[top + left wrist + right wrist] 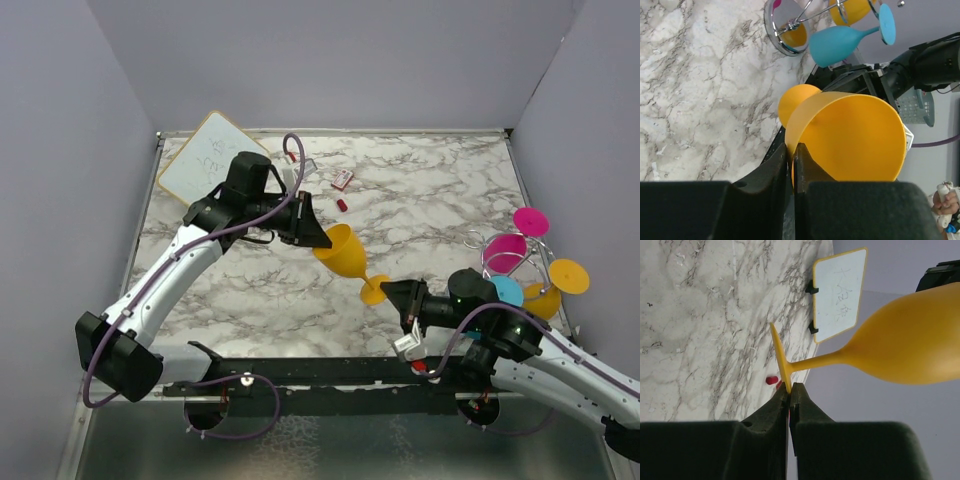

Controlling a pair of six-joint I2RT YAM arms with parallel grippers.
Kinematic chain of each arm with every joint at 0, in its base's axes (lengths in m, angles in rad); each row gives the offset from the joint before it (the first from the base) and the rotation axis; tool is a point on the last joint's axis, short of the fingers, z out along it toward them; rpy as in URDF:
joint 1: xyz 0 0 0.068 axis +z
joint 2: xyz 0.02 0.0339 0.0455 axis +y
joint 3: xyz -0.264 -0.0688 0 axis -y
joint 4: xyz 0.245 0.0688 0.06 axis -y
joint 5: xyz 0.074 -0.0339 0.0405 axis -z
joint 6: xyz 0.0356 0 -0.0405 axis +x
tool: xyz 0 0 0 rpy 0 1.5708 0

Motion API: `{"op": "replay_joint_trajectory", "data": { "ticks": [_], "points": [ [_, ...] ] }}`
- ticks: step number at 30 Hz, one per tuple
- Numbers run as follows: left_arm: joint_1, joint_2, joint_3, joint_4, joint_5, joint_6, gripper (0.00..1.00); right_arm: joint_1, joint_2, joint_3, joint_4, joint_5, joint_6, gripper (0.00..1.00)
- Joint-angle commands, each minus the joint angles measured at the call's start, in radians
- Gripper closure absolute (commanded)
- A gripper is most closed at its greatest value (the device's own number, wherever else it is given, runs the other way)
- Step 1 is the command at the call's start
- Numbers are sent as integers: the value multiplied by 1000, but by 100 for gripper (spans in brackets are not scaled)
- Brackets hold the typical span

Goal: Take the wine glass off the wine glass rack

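Observation:
A yellow wine glass [345,252] hangs on its side in the air above the middle of the marble table, apart from the rack. My left gripper [312,236] is shut on its bowl rim, as the left wrist view shows, with gripper [791,146] on glass [850,140]. My right gripper [395,293] is shut on the glass's foot [777,352], pinched at the fingertips [789,387]. The wine glass rack [500,258] stands at the right edge, its shiny round base [774,22] visible. It holds pink [531,221], blue [835,45] and yellow [568,276] glasses.
A whiteboard [210,155] lies at the back left corner. A small red and white pack [342,180] and a red piece [341,205] lie behind the held glass. Grey walls enclose the table on three sides.

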State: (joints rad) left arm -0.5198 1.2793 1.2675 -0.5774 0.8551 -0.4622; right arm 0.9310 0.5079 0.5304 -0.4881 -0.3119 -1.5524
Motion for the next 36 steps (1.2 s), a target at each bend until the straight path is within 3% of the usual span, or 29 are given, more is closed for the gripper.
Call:
{"op": "replay_joint_trajectory", "data": {
  "ticks": [1,7,10,12,13,16,23,31,36],
  "points": [
    [-4,-4,-28,-4,59,-5,98,13,6,5,22,51,-6,98],
    [-4,-33,-1,-8,-87,-2,100,15,-18,-13,72,18,43,75],
    [-4,-48,28,-15,-166,-1,100,15,-7,-15,79,1,68,54],
    [-3,-51,43,-24,-200,4,100,15,7,-11,69,-2,70,3],
    [-3,-49,51,-37,-219,14,100,17,15,-8,64,1,68,0],
    [-3,-41,82,-111,-302,64,100,17,14,-6,63,19,66,0],
    [-4,-57,46,-174,-660,135,100,16,-22,1,170,-9,189,0],
    [1,-62,-80,-98,-999,108,100,16,-4,9,235,-76,301,0],
    [34,-24,-104,-14,-1107,115,100,16,4,6,226,-94,297,1]
  ]
}}
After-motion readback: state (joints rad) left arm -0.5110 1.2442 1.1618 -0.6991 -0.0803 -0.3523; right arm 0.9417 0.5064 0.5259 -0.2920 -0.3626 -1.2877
